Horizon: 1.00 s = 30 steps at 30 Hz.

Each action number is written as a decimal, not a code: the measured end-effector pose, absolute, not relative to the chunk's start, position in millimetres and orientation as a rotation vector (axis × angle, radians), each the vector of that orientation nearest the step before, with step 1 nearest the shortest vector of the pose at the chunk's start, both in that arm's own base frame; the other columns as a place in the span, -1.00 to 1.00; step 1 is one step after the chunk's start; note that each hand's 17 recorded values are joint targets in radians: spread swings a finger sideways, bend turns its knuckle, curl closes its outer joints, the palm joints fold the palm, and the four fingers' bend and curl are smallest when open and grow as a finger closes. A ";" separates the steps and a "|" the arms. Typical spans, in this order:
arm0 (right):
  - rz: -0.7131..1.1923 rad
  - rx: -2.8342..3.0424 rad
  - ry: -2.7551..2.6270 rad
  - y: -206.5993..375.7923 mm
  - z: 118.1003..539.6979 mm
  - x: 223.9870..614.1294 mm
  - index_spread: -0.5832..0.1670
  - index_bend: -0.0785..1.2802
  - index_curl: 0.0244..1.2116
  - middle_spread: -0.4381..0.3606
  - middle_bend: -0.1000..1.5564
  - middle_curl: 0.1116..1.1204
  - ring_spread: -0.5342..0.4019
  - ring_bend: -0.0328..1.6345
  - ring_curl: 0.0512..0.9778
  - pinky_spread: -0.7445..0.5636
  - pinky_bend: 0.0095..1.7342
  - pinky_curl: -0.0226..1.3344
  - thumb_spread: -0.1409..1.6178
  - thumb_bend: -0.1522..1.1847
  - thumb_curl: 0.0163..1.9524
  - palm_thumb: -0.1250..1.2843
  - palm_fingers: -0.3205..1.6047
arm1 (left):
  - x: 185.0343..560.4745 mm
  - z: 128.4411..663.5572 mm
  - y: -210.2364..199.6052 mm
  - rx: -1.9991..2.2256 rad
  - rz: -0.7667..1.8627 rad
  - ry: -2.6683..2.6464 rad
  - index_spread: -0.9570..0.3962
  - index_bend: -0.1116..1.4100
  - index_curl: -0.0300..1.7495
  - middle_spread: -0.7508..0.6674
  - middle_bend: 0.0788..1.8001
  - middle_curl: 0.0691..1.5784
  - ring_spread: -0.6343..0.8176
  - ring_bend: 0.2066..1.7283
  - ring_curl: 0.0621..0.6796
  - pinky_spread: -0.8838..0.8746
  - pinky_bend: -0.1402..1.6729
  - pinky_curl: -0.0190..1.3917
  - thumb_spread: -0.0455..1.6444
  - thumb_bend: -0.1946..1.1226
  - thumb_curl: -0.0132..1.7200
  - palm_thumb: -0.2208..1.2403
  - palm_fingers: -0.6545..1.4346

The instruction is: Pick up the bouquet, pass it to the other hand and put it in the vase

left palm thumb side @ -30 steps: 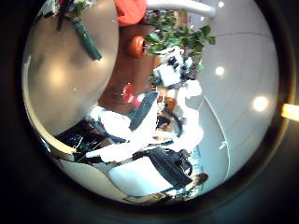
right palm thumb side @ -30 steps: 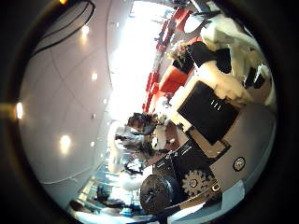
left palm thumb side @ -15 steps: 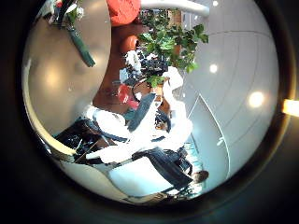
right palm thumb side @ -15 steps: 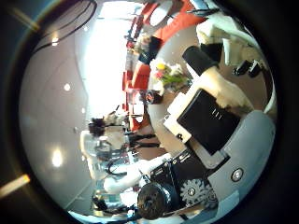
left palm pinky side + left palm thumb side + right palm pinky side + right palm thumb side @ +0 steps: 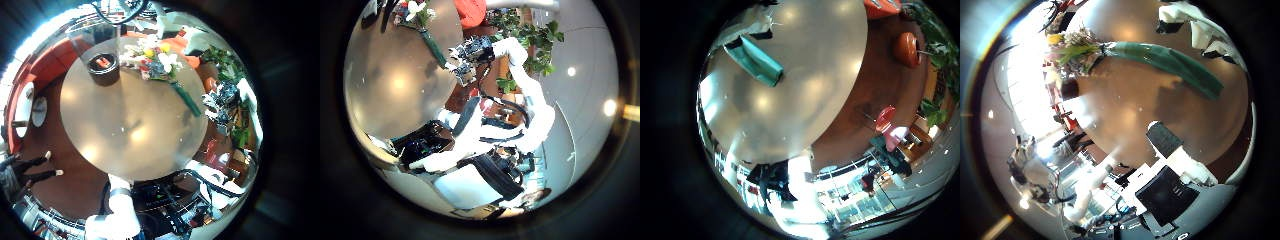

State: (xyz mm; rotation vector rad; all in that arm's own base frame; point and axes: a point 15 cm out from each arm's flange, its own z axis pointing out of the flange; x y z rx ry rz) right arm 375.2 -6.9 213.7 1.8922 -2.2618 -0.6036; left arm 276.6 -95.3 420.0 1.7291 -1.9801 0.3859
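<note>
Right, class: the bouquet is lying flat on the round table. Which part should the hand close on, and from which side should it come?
Grip the green wrapped stem, not the flower head. The bouquet lies flat on the table, and its stem is long, narrow and even, with bare tabletop on both sides. Coming down from above, fingers across the stem, looks best; the blooms are bulky and would likely crush.

Bouquet: green wrap, yellow, white and pink blooms.

Can't tell what the small dark pot on the surface holds, it's too tiny. In the right little-finger palm view the bouquet gets cut off, only its green wrapped stem showing. Flower types are too small to make out.
</note>
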 end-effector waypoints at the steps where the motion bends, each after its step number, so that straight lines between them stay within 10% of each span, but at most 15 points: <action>1: -0.590 1.877 -2.261 -6.2 209.3 376.8 -0.18 -0.23 0.06 -0.12 0.08 -0.03 -0.12 0.34 -0.07 0.09 -0.06 -0.46 0.34 -0.82 -0.43 0.09 -0.49 | 276.7 420.9 -95.5 1.728 0.386 -1.983 0.46 -0.61 -0.48 0.36 -0.80 -0.57 0.34 -0.41 -0.76 0.40 -0.59 -0.50 0.42 -0.73 -0.64 -0.39 -0.01; 30: -0.490 1.814 -2.194 1.3 164.7 389.6 -0.22 -0.32 -0.09 -0.22 0.00 -0.08 -0.25 0.20 -0.18 0.16 -0.27 -0.67 0.31 -0.80 -0.52 0.18 -0.27 | 265.8 422.8 -94.5 1.701 0.337 -2.005 0.44 -0.61 -0.49 0.37 -0.83 -0.55 0.37 -0.42 -0.79 0.42 -0.62 -0.47 0.43 -0.73 -0.63 -0.36 0.00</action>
